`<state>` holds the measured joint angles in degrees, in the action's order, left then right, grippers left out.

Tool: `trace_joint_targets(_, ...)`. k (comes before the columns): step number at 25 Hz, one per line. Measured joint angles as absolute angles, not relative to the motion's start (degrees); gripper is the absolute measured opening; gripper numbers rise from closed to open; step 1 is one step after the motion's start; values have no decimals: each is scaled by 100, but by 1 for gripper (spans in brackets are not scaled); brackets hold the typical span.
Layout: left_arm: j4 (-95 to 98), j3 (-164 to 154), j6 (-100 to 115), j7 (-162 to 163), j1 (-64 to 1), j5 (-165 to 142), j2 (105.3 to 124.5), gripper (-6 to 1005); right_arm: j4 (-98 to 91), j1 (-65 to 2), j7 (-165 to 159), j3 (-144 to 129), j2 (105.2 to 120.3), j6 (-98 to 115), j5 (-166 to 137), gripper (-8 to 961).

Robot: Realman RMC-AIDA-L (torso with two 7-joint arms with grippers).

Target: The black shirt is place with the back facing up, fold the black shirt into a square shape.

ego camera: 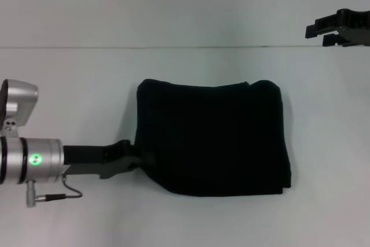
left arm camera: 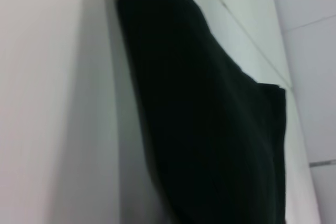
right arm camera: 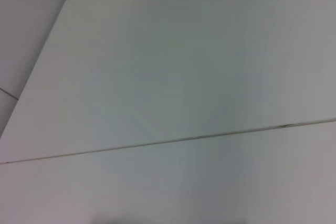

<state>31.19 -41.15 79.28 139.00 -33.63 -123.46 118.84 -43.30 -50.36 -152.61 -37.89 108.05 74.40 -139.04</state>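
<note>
The black shirt (ego camera: 213,137) lies folded into a rough square in the middle of the white table, plain side up, with no lettering showing. It takes up the middle of the left wrist view (left arm camera: 210,129) as a dark folded mass. My left gripper (ego camera: 136,159) reaches in from the left and meets the shirt's left edge near its near-left corner. Its tips merge with the dark cloth. My right gripper (ego camera: 321,33) hangs in the air at the far right, well away from the shirt, open and empty.
The white table (ego camera: 69,85) stretches all round the shirt. A thin seam (ego camera: 173,47) runs across its far part. The right wrist view shows only bare table and that seam (right arm camera: 210,136).
</note>
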Motion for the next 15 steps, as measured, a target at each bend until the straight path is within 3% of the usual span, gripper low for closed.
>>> trace_joint_targets(11,3758,-3950,8423,13924,-3473,-13176,11705,70,-4338,-5035,-15246,-3788,10800,7454,-13867,565)
trace_joint_targets(15,4522,-3809,9172,13732,-3303,-13198,11553,187,-4347,-5025,-15138,-3785,10796,7468,-13862,565)
